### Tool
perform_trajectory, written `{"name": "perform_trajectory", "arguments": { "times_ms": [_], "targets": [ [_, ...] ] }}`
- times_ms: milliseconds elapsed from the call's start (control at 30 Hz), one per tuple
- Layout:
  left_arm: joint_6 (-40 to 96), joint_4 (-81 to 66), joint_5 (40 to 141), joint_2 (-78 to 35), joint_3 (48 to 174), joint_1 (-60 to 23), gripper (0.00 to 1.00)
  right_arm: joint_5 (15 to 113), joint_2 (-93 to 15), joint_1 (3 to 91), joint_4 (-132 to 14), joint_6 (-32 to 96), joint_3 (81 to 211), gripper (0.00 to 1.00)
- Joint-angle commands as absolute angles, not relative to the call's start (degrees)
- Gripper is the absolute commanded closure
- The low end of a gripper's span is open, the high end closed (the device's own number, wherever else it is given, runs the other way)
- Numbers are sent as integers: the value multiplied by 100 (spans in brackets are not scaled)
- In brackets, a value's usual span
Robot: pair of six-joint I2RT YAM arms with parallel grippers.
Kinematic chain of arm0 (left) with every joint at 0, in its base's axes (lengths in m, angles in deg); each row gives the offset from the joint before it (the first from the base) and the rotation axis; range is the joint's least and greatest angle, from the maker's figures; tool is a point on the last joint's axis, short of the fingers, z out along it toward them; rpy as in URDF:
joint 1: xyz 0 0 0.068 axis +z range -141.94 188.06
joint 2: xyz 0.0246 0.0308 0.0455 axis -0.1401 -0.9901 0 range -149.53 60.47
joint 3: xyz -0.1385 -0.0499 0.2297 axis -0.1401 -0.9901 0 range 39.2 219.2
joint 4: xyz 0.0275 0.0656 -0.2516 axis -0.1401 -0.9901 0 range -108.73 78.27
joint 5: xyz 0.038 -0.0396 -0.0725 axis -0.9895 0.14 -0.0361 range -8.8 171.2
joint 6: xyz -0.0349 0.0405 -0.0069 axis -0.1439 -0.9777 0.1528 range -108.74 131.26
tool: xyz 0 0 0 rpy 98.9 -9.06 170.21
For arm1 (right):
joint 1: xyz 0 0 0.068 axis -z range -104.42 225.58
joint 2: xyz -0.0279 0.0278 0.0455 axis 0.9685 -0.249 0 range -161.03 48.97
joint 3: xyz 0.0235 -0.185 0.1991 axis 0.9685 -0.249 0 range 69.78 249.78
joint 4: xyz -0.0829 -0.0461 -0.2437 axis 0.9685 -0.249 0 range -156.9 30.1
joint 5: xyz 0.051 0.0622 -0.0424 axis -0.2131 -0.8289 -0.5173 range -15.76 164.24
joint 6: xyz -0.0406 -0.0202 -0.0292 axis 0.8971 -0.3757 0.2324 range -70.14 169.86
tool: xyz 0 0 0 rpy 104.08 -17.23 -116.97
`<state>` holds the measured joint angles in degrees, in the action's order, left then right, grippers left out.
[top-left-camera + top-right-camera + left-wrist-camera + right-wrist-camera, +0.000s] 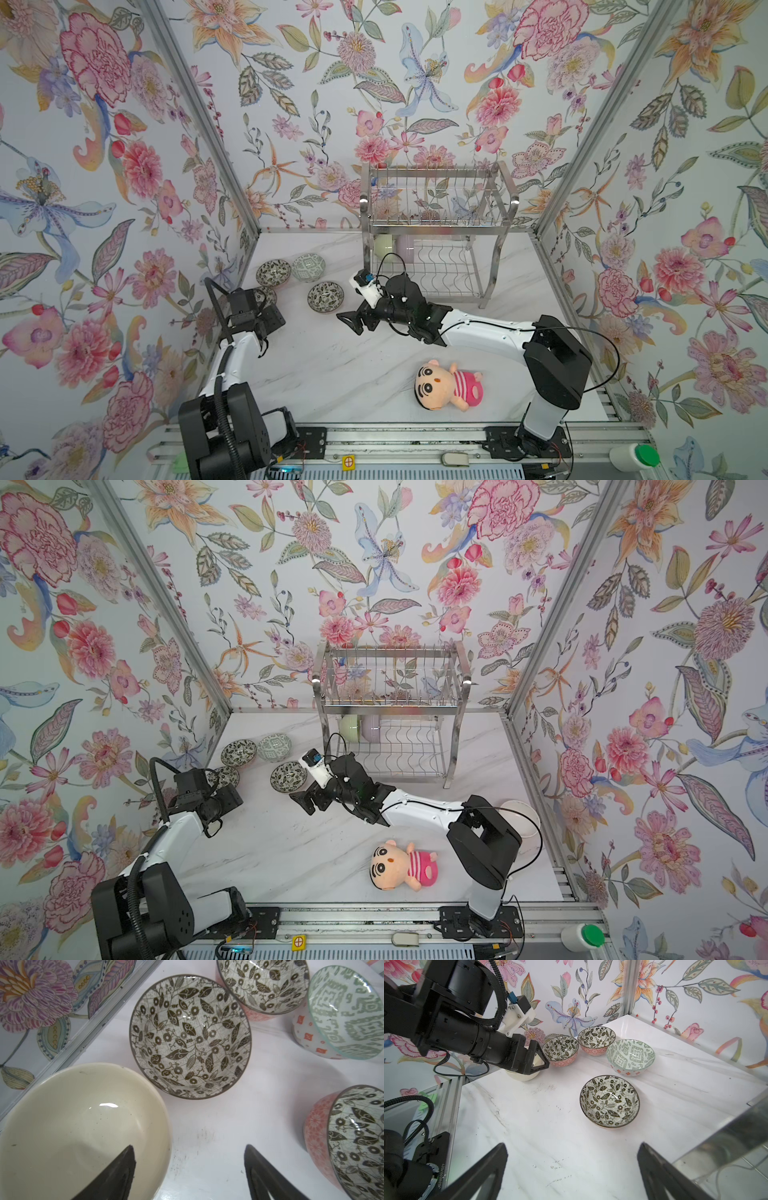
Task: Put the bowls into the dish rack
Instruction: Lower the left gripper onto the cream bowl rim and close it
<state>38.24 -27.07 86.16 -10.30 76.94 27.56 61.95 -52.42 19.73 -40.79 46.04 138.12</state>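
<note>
Left of the dish rack, the left gripper stands released astride the rim of the cream bowl. Four patterned bowls lie nearer the rack, unloaded. The right gripper hangs released, empty. Only the pale green bowl and lavender bowl sit in its lower tier.
</note>
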Motion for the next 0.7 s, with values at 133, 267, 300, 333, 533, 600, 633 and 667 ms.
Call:
{"name": "perform_trajectory", "arguments": {
  "times_ms": [133,267,300,333,533,600,633,667],
  "targets": [
    [3571,-2633,8906,-1418,7753,2935,28,6206,-5225,1986,-3620,4549,13711,1],
    [3549,-2607,8859,-1516,7736,2941,35,6223,-5156,2062,-3480,4459,13543,1],
    [3551,-2593,8850,-1538,7736,2941,37,6237,-5136,2078,-3462,4454,13514,1],
    [3543,-2589,8850,-1555,7728,2946,38,6267,-5124,2095,-3461,4458,13483,1],
    [3536,-2597,8746,-1586,7735,2982,46,6326,-4957,2245,-3276,4370,13248,1],
    [3533,-2619,8754,-1625,7741,2985,49,6331,-4902,2307,-3159,4289,13140,1],
    [3515,-2628,8763,-1648,7744,2986,51,6359,-4882,2320,-3128,4258,13106,1],
    [3520,-2624,8770,-1652,7744,2985,53,6397,-4857,2327,-3110,4256,13060,1]
  ]
}}
